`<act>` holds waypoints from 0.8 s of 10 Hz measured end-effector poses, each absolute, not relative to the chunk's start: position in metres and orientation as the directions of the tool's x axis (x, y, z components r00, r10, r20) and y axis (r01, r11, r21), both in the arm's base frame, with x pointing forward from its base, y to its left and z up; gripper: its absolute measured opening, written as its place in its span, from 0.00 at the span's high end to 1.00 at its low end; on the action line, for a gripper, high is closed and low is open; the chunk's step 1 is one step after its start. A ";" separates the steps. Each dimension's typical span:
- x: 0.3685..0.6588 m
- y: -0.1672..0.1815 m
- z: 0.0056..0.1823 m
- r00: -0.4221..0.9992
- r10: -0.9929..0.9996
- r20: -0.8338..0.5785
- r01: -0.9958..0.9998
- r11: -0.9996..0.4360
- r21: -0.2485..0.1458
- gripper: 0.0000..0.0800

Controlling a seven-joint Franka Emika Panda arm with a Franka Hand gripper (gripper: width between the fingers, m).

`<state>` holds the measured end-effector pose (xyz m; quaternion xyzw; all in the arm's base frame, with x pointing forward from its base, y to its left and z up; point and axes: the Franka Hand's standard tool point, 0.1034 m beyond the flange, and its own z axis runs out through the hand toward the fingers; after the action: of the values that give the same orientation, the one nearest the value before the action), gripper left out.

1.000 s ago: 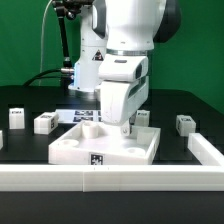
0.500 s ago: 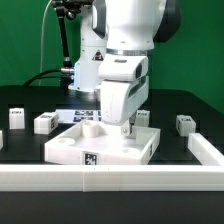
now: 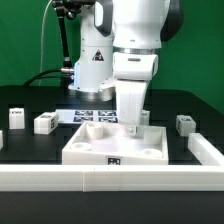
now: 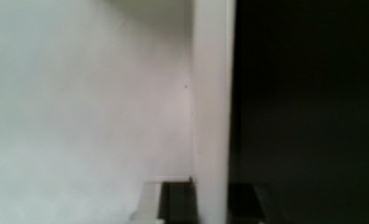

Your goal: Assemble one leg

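Note:
The large white square tray-like piece [image 3: 85, 152] lies flat in the middle of the black table. My gripper [image 3: 131, 127] points straight down at its far right rim and is shut on that rim. In the wrist view the white piece [image 4: 92, 100] fills one side. Its rim runs between my two dark fingers [image 4: 179, 205], and my gripper [image 4: 213, 192] clamps it. Small white legs with marker tags lie apart from the gripper: two at the exterior view's left [image 3: 15, 118] [image 3: 44, 122] and one at the right [image 3: 184, 123].
The marker board [image 3: 92, 114] lies behind the tray-like piece, by the robot's base. A raised white rail runs along the front [image 3: 110, 181] and up the exterior view's right side [image 3: 206, 148]. A green wall stands behind.
The gripper has moved toward the exterior view's right, and the tray-like piece has slid and turned with it, squarer to the front rail. The legs have not moved.

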<state>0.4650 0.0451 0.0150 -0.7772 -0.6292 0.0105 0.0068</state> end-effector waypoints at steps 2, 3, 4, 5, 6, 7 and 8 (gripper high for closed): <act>0.463 0.047 0.014 0.194 0.981 -0.011 0.981 -0.194 -0.026 0.93; 0.463 0.047 0.014 0.195 0.981 -0.011 0.980 -0.195 -0.026 0.93; 0.463 0.046 0.013 0.195 0.981 -0.011 0.980 -0.195 -0.027 0.93; 0.466 0.047 0.013 0.128 0.992 -0.011 0.992 -0.128 -0.024 0.93; 0.471 0.051 0.012 0.062 0.998 -0.010 0.998 -0.062 -0.017 0.93; 0.474 0.058 0.012 0.030 0.999 -0.010 0.999 -0.030 -0.012 0.93; 0.479 0.066 0.011 0.004 1.000 -0.009 1.000 -0.004 -0.007 0.93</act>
<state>0.4787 0.0655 0.0115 -0.7085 -0.7057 0.0057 -0.0009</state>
